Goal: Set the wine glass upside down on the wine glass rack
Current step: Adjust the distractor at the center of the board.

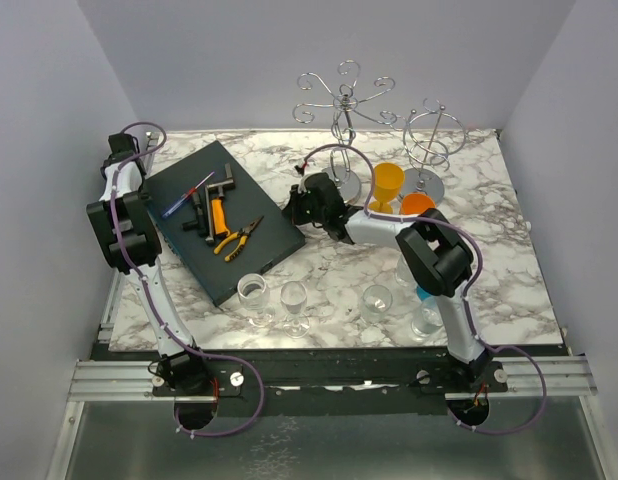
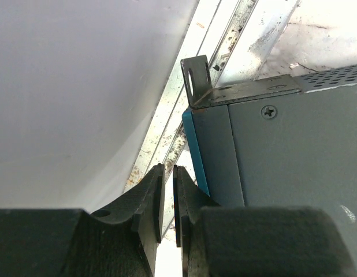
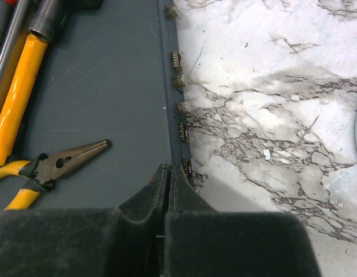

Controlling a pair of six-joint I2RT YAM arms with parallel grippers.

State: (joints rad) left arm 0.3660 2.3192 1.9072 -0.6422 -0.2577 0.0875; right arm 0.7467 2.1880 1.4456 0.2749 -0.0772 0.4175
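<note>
Top external view gives us the marble table (image 1: pixel 509 270), walled on three sides. The right pincer (image 1: pixel 297 205) is low over it, clenched on nothing, its tips at the edge of the grey tool case (image 1: pixel 194 262). The left pincer (image 2: pixel 168 173) hangs off the case's far corner against the side wall, a thin slit between its jaws and nothing in it.

Beyond the right pincer, toward the back wall, stand the two wire racks (image 1: pixel 344 100). The orange glasses (image 1: pixel 387 183) stand just behind its wrist. The clear wine glasses (image 1: pixel 294 302) stand in a row well back toward the arm bases. We cannot tell which glass is meant. None hangs on a rack.

Our worry is the forearm. A swing backward would knock the orange glasses, and the elbow hangs over the near row. A push forward would shove the case and the pliers (image 3: pixel 57 164) on it.

Bare marble lies open between the pincer and the clear glasses.
</note>
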